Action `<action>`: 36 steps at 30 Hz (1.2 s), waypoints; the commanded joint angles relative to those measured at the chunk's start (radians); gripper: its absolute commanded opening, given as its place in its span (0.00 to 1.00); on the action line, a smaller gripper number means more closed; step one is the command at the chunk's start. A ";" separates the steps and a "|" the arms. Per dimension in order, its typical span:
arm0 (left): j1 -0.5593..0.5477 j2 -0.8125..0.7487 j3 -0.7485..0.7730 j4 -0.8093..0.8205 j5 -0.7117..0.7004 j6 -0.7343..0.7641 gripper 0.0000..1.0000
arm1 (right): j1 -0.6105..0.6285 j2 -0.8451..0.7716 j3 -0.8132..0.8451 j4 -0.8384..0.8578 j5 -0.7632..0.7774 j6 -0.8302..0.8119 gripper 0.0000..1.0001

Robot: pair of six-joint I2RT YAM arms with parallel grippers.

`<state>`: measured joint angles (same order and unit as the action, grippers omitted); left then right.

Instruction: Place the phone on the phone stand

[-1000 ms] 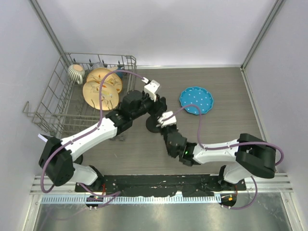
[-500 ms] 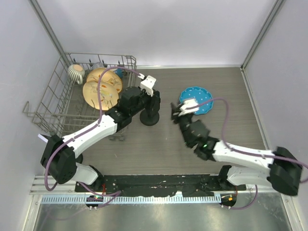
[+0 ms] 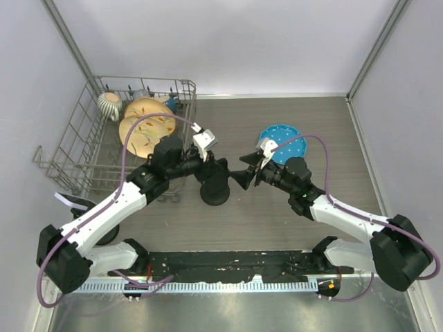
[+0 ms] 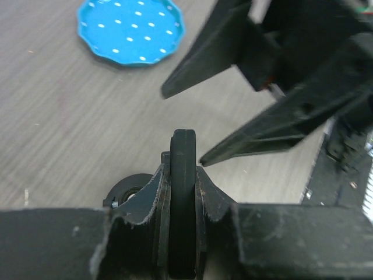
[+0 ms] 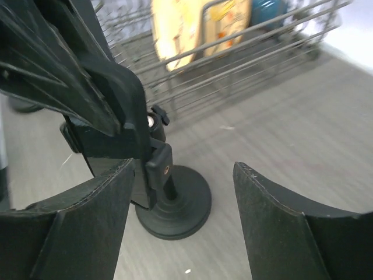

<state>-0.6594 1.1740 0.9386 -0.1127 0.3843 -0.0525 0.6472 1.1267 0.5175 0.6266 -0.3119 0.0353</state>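
Left wrist view: left tool (image 4: 182, 170) clamped on slim black phone (image 4: 183, 204), edge-on in its grip. Just below tool, black round-based phone stand (image 5: 175, 211); phone at its top, seating unclear. Meanwhile right tool (image 5: 183, 168) spread wide, stand just ahead. Step: docking. Next: settle phone, then release.

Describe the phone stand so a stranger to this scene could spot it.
Find the wire dish rack at the left; just right of it, mid-table, stands the phone stand. Unlike the flat blue plate nearby, it is black, with a round base and upright stem.
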 commanded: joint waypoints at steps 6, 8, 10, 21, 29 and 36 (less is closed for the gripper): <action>0.004 -0.103 -0.021 0.044 0.130 -0.096 0.00 | -0.020 0.012 -0.037 0.206 -0.294 0.127 0.73; 0.004 -0.102 -0.029 0.045 0.126 -0.127 0.00 | -0.024 0.002 -0.037 0.213 -0.335 0.130 0.73; 0.004 -0.105 -0.041 0.068 0.139 -0.136 0.00 | -0.029 0.018 -0.024 0.202 -0.372 0.127 0.73; -0.031 -0.116 -0.028 -0.032 -0.163 -0.230 0.00 | -0.037 0.064 -0.022 0.214 -0.287 0.144 0.73; -0.074 -0.152 0.074 -0.252 -0.338 -0.317 0.00 | -0.040 0.029 -0.040 0.191 -0.144 0.143 0.73; -0.082 -0.185 0.178 -0.450 -0.265 -0.421 0.00 | -0.046 -0.022 -0.086 0.223 0.000 0.144 0.73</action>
<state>-0.7315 1.0378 1.0058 -0.4675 0.0788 -0.3687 0.6090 1.1366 0.4351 0.7841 -0.4026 0.1745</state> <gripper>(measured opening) 0.189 0.731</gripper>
